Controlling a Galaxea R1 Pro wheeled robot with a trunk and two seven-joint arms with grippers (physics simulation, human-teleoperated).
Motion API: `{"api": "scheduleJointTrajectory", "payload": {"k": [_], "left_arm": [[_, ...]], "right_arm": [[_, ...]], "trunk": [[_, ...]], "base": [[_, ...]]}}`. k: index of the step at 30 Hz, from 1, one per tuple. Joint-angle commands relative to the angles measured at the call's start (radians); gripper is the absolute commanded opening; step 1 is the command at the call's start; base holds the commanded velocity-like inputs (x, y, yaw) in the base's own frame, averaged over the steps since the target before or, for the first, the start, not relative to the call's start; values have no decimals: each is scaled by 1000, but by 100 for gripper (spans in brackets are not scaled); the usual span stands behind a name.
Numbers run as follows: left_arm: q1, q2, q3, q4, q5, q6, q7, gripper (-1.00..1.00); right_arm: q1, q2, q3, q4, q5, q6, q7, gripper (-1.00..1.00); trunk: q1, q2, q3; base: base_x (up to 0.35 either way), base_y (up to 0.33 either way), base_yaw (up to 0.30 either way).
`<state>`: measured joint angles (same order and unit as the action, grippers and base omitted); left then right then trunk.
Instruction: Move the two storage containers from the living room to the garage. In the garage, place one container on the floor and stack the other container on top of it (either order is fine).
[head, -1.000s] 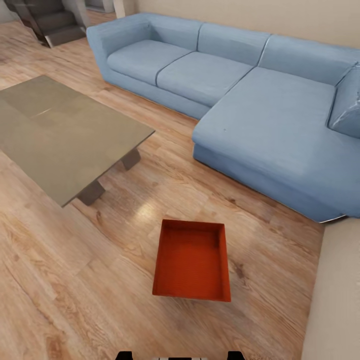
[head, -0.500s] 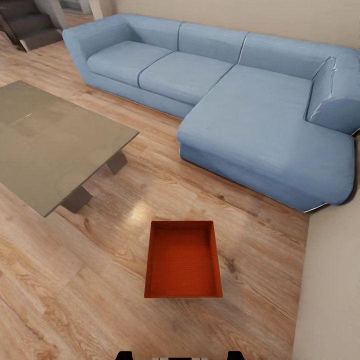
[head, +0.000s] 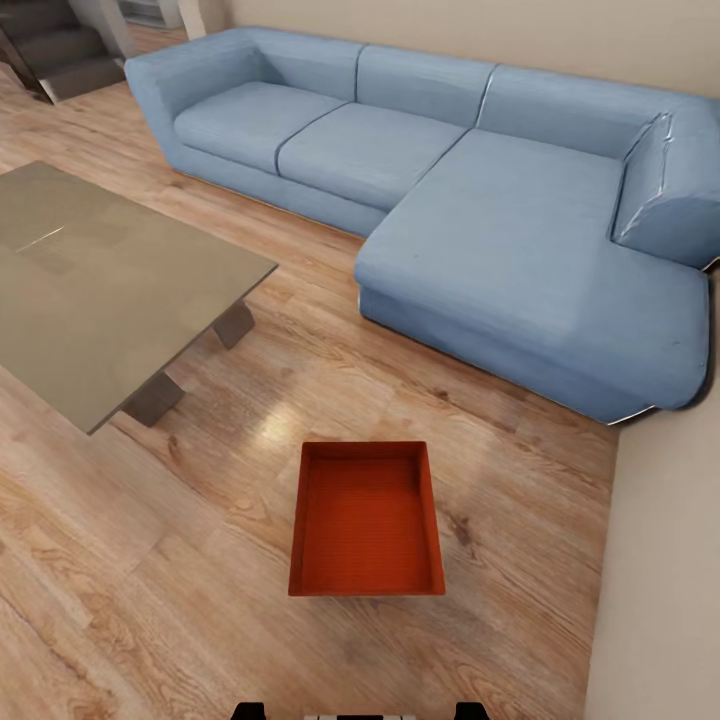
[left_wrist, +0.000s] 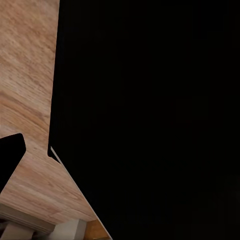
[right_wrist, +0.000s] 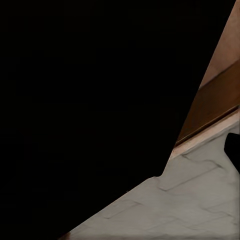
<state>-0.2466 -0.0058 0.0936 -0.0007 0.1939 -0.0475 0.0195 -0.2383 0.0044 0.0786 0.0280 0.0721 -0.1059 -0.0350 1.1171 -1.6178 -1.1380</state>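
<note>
On the wood floor (head: 150, 560), an orange-red, seemingly empty open-topped container (head: 367, 520)

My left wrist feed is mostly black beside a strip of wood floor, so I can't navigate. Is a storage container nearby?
Observer: Yes. The head view shows one orange-red storage container on the wood floor, just ahead of the robot.
Operator: Anything inside?
Observer: It looks empty, open side up.
Operator: What's around it?
Observer: A blue sofa lies beyond it, not touching, and a grey table stands to the robot's left.
</note>
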Motion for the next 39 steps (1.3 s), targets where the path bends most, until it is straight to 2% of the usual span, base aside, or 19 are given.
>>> {"api": "scheduleJointTrajectory", "payload": {"k": [1,21,26,31,33,35,36,37,38,39], "left_arm": [[0,0,8,0,-1,-3,2,100],[0,-1,10,-4,-4,-4,2,100],[0,8,7,-37,-9,-2,5,100],[0,30,6,-232,-11,7,5,100],[0,36,7,-319,-11,13,6,100],[-3,37,7,-444,-12,41,8,100],[-5,37,7,-595,-14,119,8,100],[-6,37,8,-685,-14,178,6,100],[-7,37,8,-731,-14,211,6,100],[-8,36,8,-822,-15,280,7,100]], "right_arm": [[-1,-2,7,3,7,-4,-3,100],[-1,-2,11,1,9,2,-5,100],[-1,-3,3,-43,2,11,-2,100],[-1,8,0,-225,-1,32,-3,100],[-1,10,0,-309,-1,62,-4,100],[0,18,0,-423,-1,116,-5,100],[-12,45,0,-493,-1,183,-6,100],[-37,64,0,-512,1,215,-6,100],[-54,73,0,-518,1,229,-7,100],[-92,89,0,-527,1,254,-7,100]], "trunk": [[0,0,0],[0,0,0],[0,0,0],[0,0,0],[0,0,0],[0,0,0],[0,0,0],[0,0,0],[0,0,0],[0,0,0]], "base": [[0,0,0],[0,0,0],[0,0,0],[0,0,0],[0,0,0],[0,0,0],[0,0,0],[0,0,0],[0,0,0],[0,0,0]]}}
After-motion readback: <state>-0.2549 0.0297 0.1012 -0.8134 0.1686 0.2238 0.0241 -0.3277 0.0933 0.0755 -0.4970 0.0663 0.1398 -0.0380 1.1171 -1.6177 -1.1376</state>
